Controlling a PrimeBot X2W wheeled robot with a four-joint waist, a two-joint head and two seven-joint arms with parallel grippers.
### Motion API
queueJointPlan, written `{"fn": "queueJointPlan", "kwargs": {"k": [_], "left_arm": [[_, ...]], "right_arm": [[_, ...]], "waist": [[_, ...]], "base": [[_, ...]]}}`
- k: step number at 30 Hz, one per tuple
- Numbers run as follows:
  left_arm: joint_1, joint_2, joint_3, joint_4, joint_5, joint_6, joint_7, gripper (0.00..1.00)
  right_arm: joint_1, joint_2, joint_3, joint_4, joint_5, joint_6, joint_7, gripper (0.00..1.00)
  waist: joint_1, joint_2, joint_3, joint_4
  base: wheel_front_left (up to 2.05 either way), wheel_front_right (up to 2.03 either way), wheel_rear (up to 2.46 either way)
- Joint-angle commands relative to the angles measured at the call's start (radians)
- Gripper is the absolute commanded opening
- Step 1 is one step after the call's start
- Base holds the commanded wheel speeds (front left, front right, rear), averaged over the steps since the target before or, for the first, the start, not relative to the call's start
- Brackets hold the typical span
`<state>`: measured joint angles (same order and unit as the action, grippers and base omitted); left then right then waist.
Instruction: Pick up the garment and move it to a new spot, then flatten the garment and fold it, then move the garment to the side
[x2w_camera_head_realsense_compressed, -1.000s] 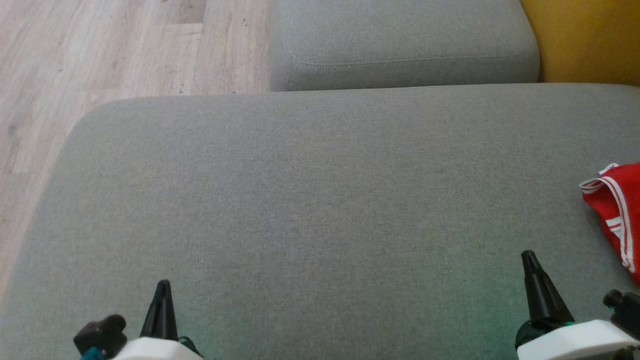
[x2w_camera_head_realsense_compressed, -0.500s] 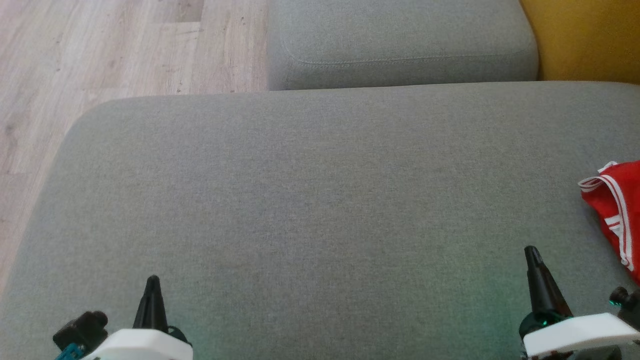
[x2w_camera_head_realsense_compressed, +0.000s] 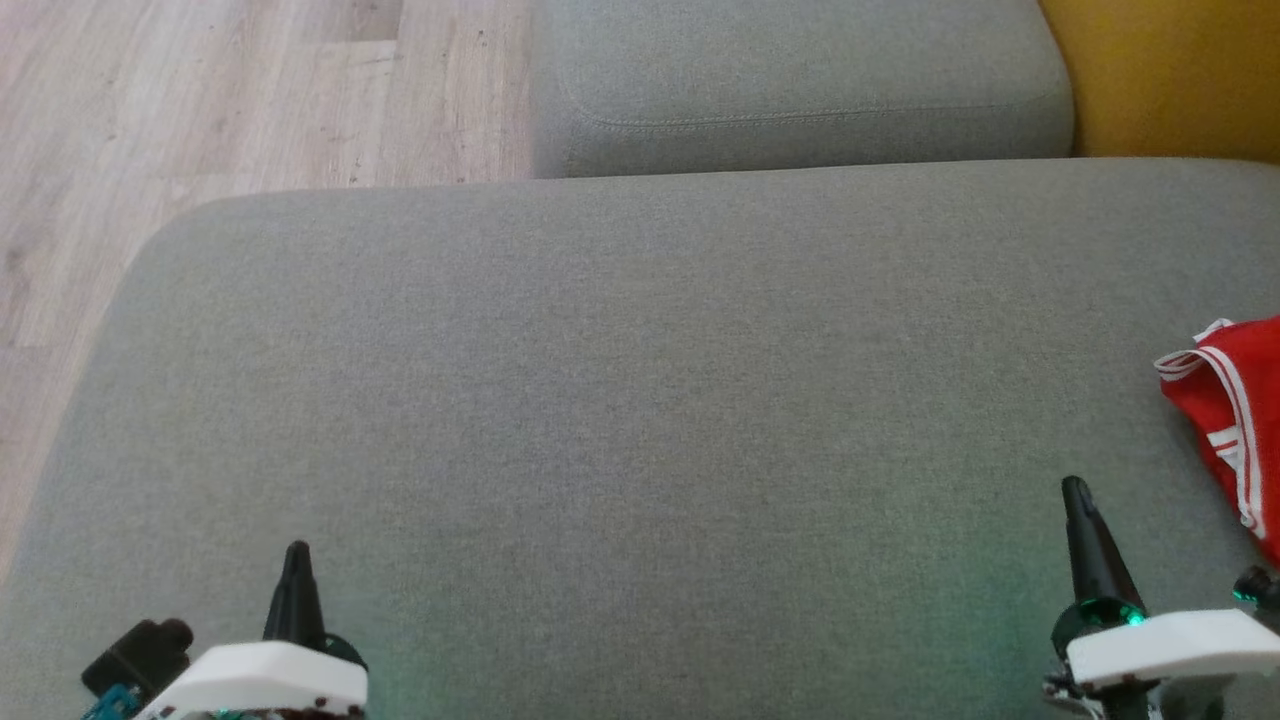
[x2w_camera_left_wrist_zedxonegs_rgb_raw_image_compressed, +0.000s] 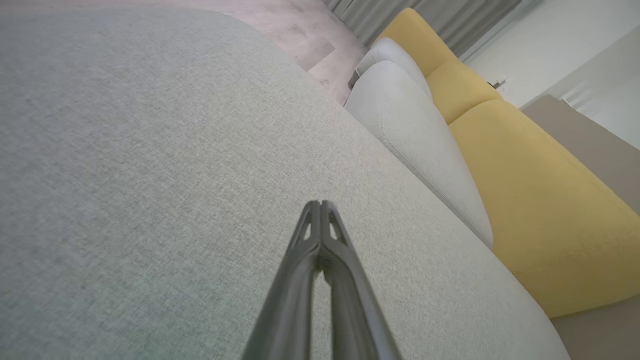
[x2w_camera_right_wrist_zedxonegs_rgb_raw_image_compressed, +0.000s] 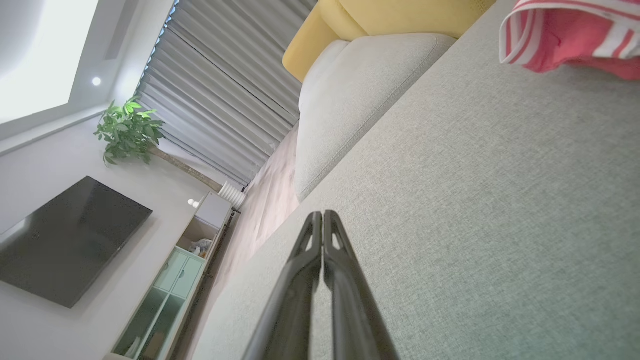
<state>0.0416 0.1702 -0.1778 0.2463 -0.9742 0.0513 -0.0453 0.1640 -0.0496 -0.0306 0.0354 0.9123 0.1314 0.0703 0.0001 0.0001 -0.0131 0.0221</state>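
Observation:
The garment (x2w_camera_head_realsense_compressed: 1235, 420) is red with white stripes and lies crumpled at the right edge of the grey sofa seat (x2w_camera_head_realsense_compressed: 640, 400); part of it runs out of the head view. In the right wrist view the garment (x2w_camera_right_wrist_zedxonegs_rgb_raw_image_compressed: 575, 35) sits at the top right. My right gripper (x2w_camera_head_realsense_compressed: 1076, 490) hovers over the seat, a short way to the near left of the garment, shut and empty; its tips (x2w_camera_right_wrist_zedxonegs_rgb_raw_image_compressed: 323, 215) press together. At the lower left my left gripper (x2w_camera_head_realsense_compressed: 296, 552) is shut too, far from the garment, its tips (x2w_camera_left_wrist_zedxonegs_rgb_raw_image_compressed: 320, 204) touching over bare fabric.
A grey cushion (x2w_camera_head_realsense_compressed: 800, 80) lies behind the seat, with a yellow cushion (x2w_camera_head_realsense_compressed: 1170, 70) at the back right. Wooden floor (x2w_camera_head_realsense_compressed: 200, 100) runs past the seat's left edge. A TV (x2w_camera_right_wrist_zedxonegs_rgb_raw_image_compressed: 65, 240), cabinet (x2w_camera_right_wrist_zedxonegs_rgb_raw_image_compressed: 175, 280) and plant (x2w_camera_right_wrist_zedxonegs_rgb_raw_image_compressed: 127, 130) stand across the room.
The whole head picture has drifted slightly. Both grippers have shifted a little, the left up and left, the right up and right, both still shut. The garment lies as before.

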Motion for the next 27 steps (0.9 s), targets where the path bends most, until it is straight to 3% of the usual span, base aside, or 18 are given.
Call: {"fn": "queueJointPlan", "kwargs": {"k": [1, 27], "left_arm": [[-0.059, 0.001, 0.040, -0.028, -0.025, -0.010, 0.003, 0.00], [-0.096, -0.045, 0.139, -0.017, -0.282, -0.081, 0.062, 0.00]], "right_arm": [[-0.065, -0.026, 0.006, -0.024, 0.031, 0.000, -0.008, 0.00], [-0.149, -0.029, -0.012, 0.071, 0.322, -0.001, -0.002, 0.00]], "waist": [[-0.0001, -0.0001, 0.000, 0.000], [-0.0001, -0.0001, 0.007, -0.009]], "base": [[0.00, 0.00, 0.00], [0.00, 0.00, 0.00]]}}
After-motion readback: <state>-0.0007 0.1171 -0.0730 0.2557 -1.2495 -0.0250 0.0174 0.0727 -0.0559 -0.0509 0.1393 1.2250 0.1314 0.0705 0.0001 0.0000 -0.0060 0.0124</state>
